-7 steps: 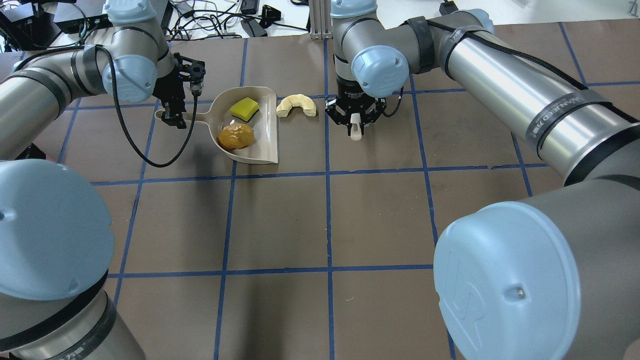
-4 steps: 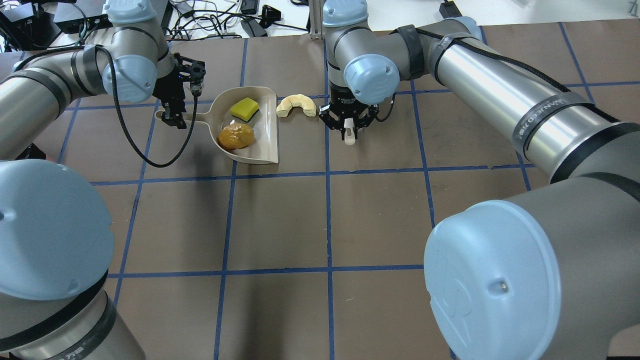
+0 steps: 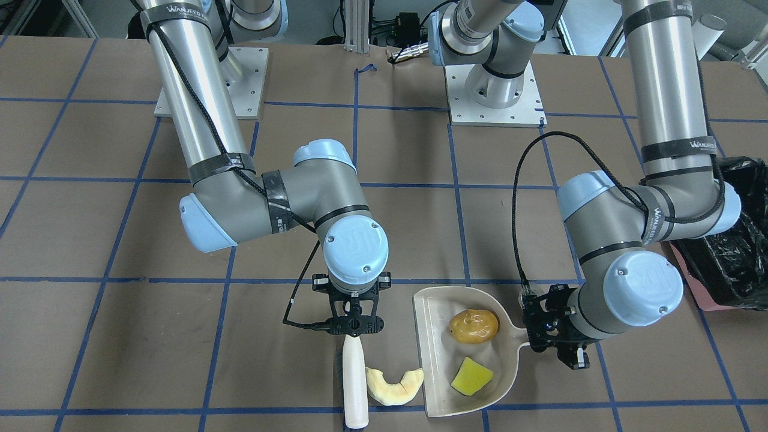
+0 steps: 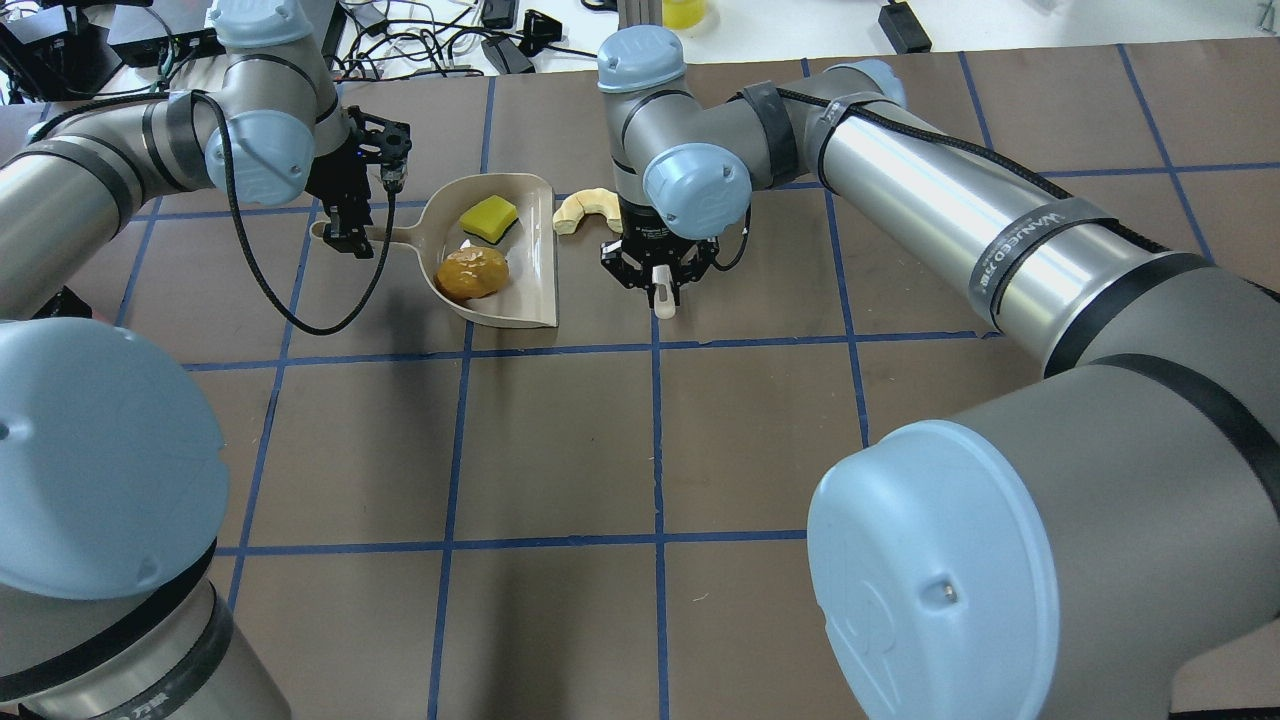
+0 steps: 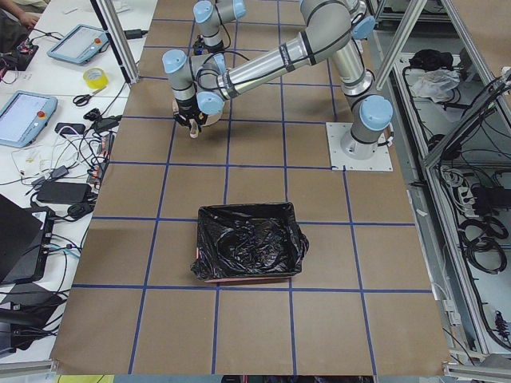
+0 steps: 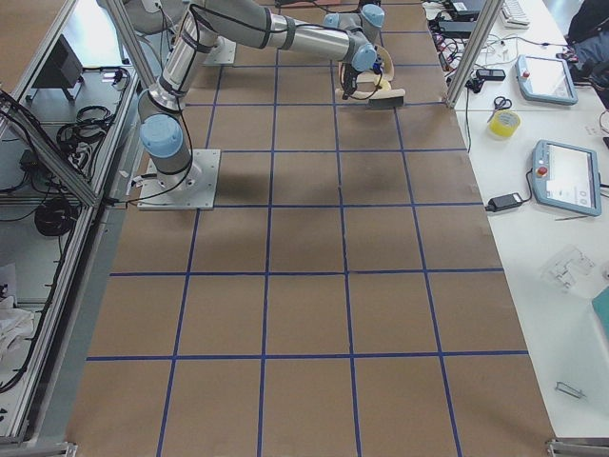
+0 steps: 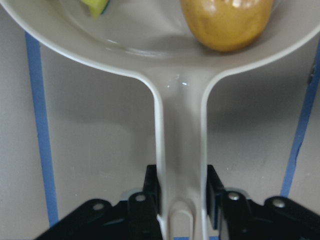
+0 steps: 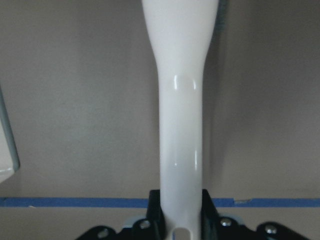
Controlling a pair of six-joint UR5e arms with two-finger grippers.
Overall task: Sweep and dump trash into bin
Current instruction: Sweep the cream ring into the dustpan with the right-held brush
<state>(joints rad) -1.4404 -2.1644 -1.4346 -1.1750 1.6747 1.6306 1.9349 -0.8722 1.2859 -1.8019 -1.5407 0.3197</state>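
Firmly, the left gripper (image 7: 181, 195) clamps its fingers narrowly on the handle of the dustpan (image 3: 437, 360), which holds the orange-brown lump (image 3: 474, 326) and yellow wedge (image 3: 472, 376) near the far edge of the table (image 3: 120, 360). The right gripper (image 8: 181, 207) pinches the brush (image 3: 354, 384) by its handle, just beside the cream slice (image 3: 393, 385) at the dustpan's mouth. The bin (image 5: 249, 243) stands well apart toward the table's left end.

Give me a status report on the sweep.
Left hand shut on dustpan, right hand shut on brush. Lump and wedge in dustpan; slice on table between brush and dustpan lip. Bin at robot's left; nothing blocking the slice.
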